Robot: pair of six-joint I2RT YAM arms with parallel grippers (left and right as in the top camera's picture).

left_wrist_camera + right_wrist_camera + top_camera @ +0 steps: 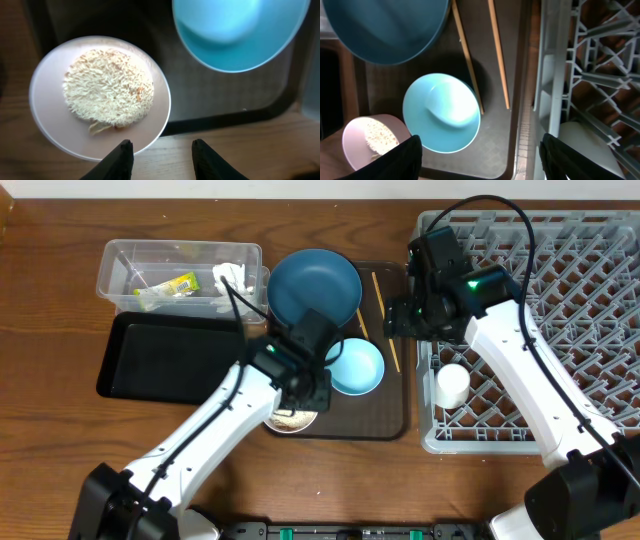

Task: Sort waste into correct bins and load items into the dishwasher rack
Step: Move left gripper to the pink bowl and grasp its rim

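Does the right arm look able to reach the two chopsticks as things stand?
Probably yes: the right gripper hangs open over the chopsticks, which lie uncovered on the brown tray; only the dark blue and light blue bowls crowd one.

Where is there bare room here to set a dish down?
The black tray, below the clear box, is bare. So is the rack lattice well right of the white cup, and table wood before the brown tray. The brown tray is crowded: plate, blue bowl, rice bowl, chopsticks.
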